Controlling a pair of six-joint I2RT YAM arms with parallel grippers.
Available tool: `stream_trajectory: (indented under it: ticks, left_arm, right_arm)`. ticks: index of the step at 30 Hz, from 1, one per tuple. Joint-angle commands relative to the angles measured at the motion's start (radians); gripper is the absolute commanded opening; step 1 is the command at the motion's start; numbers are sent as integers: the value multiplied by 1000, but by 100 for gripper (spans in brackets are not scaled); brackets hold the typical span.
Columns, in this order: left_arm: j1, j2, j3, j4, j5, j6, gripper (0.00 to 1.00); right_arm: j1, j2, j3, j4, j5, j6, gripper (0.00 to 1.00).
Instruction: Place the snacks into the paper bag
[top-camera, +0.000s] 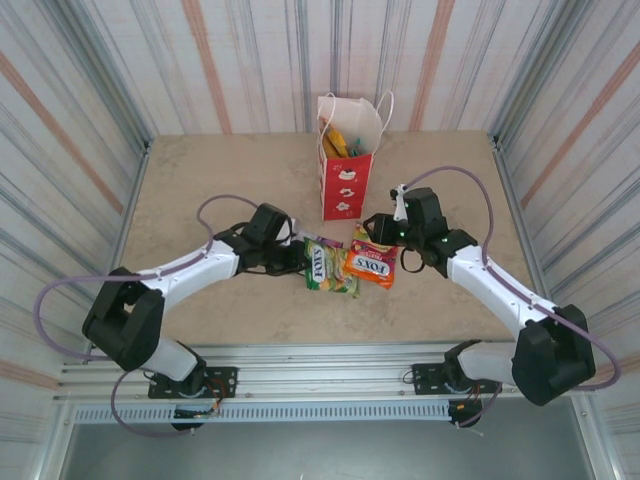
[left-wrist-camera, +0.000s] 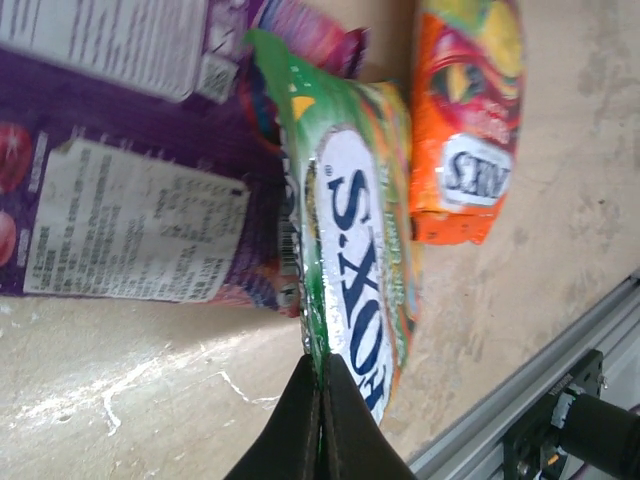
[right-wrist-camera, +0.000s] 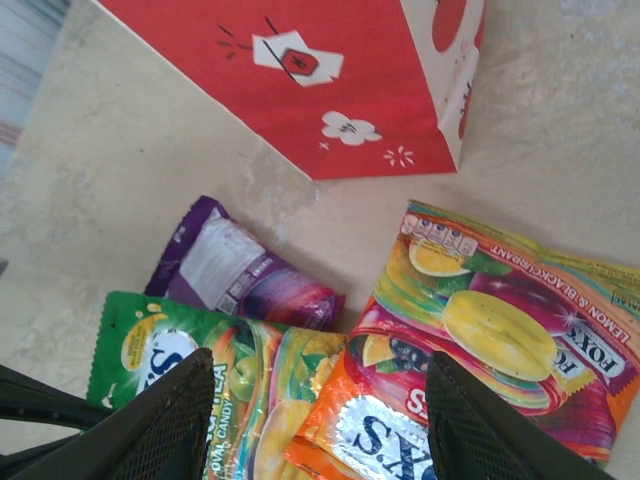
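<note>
**Left arm.** The left gripper (left-wrist-camera: 320, 375) has its jaws closed flat on the thin edge of the green packet (left-wrist-camera: 355, 250) that lies nearest that arm. The packet's gripped edge is raised off the bench (top-camera: 200, 180); whether the rest has left the surface cannot be told. Its long axis runs roughly in line with the jaws, away from them to the right.

**Right arm.** The right gripper (right-wrist-camera: 318, 370) has its jaws part open and empty, hovering over the orange packet (right-wrist-camera: 390, 440). That packet is a lemon-and-blackcurrant one. A purple packet (left-wrist-camera: 120, 200) lies partly under the green one.

**Target.** The paper bag (top-camera: 345, 185) stands upright with its mouth open and yellow packets (top-camera: 338, 143) inside.

**Assessment.** The bag lies far and slightly right of the left jaws. The green packet should be lifted clear and carried that way, then tipped end-down over the mouth. The right arm is nearer the bag but holds nothing. An edge pinch on glossy film may slip.
</note>
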Motion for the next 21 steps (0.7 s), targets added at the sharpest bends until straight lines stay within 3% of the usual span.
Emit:
stream_trajectory:
  ticks: [1, 5, 12, 21]
  left_arm:
    - [-7, -40, 91, -119, -10, 139, 0]
    - [-21, -28, 213, -253, 26, 326, 0]
    - [-42, 25, 461, -532, -39, 661, 0]
    - [-47, -57, 518, -572, -10, 1001, 0]
  right_arm:
    - [-18, -36, -13, 21, -58, -78, 57]
    - [-39, -49, -7, 38, -159, -161, 57]
    - [-67, -41, 40, 0, -340, -356, 60]
    - [-90, -67, 112, -130, -510, -696, 71]
